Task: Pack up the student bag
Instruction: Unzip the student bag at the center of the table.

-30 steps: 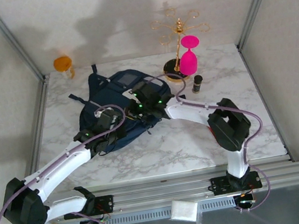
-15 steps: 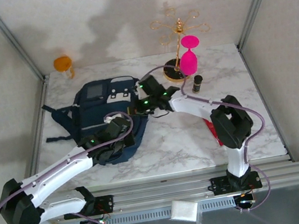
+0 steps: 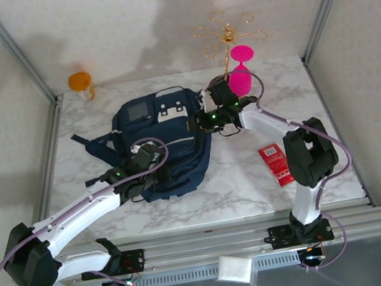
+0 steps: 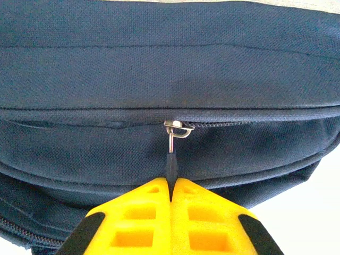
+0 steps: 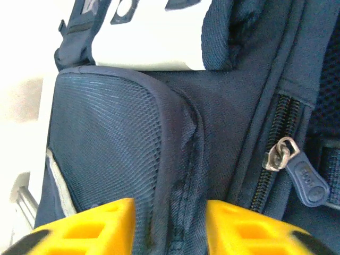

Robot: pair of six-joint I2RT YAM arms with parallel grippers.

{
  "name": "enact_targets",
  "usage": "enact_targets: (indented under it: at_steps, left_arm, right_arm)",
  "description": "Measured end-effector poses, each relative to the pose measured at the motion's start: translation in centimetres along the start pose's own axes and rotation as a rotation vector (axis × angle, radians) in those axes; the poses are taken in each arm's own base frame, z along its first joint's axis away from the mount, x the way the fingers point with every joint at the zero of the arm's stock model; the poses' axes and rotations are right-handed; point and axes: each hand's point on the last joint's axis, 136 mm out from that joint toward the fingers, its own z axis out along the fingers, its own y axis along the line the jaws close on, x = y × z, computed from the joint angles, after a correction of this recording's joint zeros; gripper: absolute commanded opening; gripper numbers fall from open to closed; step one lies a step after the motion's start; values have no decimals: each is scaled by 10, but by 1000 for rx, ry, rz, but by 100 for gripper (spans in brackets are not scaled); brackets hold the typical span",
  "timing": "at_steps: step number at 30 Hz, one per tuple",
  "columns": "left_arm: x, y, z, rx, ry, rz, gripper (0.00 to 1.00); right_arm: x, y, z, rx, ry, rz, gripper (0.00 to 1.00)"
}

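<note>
The student bag (image 3: 169, 146), navy blue with pale patches, lies flat in the middle of the marble table. My left gripper (image 3: 149, 162) sits at the bag's near left side. In the left wrist view its yellow jaws (image 4: 171, 185) are shut on the dark zipper pull (image 4: 171, 159), which hangs from the metal slider (image 4: 178, 128). My right gripper (image 3: 200, 121) is at the bag's far right edge. In the right wrist view it (image 5: 170, 210) is open, its fingers (image 5: 101, 220) on either side of a raised seam beside the mesh side pocket (image 5: 106, 143). Another zipper pull (image 5: 305, 178) hangs to the right.
A red box (image 3: 276, 163) lies on the table at the right, under the right arm. A pink glass (image 3: 241, 77) and a gold rack (image 3: 226, 36) stand at the back right. An orange cup (image 3: 80, 83) sits at the back left corner.
The bag has slid and turned toward the right. My right gripper has opened and moved right with it. My left gripper stays shut on the zipper pull. The red box has come into view.
</note>
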Motion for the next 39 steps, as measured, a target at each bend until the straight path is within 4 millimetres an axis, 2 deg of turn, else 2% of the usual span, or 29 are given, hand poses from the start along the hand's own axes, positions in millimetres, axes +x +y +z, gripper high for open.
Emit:
enact_targets:
  at_steps: [2,5,7,9,13,18,24,30,32,37,39]
  left_arm:
    - [0,-1,2,2,2,5,0]
    - [1,-2,6,4,6,9,0]
    - [0,-5,6,13,4,11,0]
    - [0,-5,6,16,5,14,0]
    - [1,-2,9,12,5,11,0]
    - [3,2,11,6,8,10,0]
    - [1,1,12,13,-2,9,0]
    - [-2,0,12,21,-8,10,0]
    - [-1,-1,12,24,-5,11,0]
    - [-1,0,12,23,-3,12,0]
    - [-2,0,13,22,-4,10,0]
  right_arm:
    - [11,6,-6,8,-6,35,58]
    - [38,19,-11,-19,12,96,58]
    - [54,29,-10,-41,31,133,58]
    - [62,42,-6,-57,44,152,55]
    - [64,50,-2,-61,34,205,48]
    - [64,57,-1,-15,10,222,52]
    - [60,63,-6,40,-12,204,52]
    - [52,80,-15,101,-40,127,53]
    - [53,80,-14,105,-39,122,49]
    - [55,80,-5,105,-33,129,48]
    - [54,80,2,87,-38,149,41]
